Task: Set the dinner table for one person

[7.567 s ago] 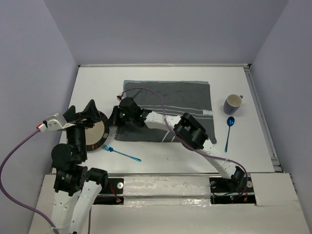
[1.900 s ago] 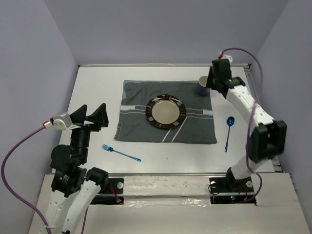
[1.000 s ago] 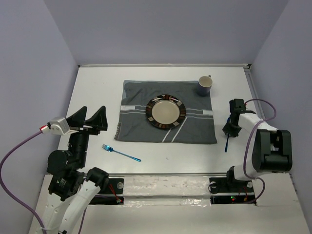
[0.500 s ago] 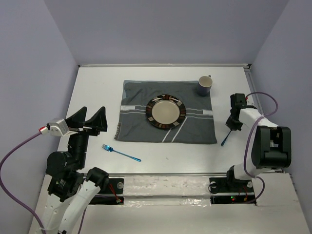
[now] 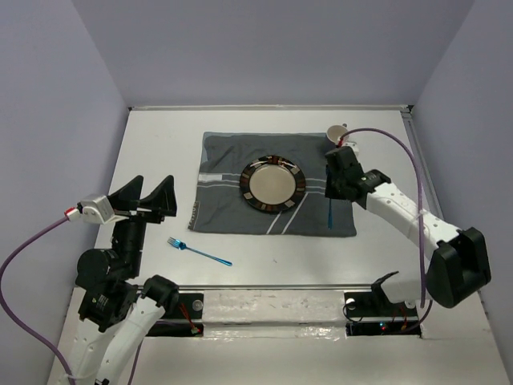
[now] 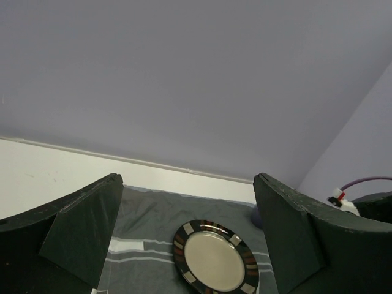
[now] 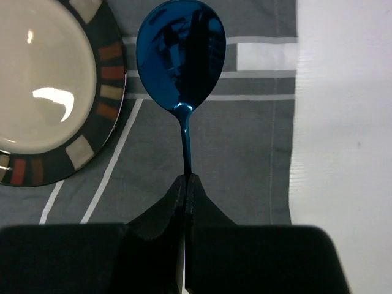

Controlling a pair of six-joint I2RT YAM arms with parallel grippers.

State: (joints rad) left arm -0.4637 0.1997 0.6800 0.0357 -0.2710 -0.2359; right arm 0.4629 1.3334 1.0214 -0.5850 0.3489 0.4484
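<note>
Holding spoon by the handle, R gripper is pinched tight on it, bowl pointing out ahead. It's over the cloth strip just right of plate, prob lining up the usual spoon spot. Can't tell if spoon touches cloth. Cloth lies mid table, w/ cup at its far-right corner, partly hidden by R arm. L gripper hangs spread wide, empty, near fork, which lies on bare table off the cloth. Likely next pick.
</note>
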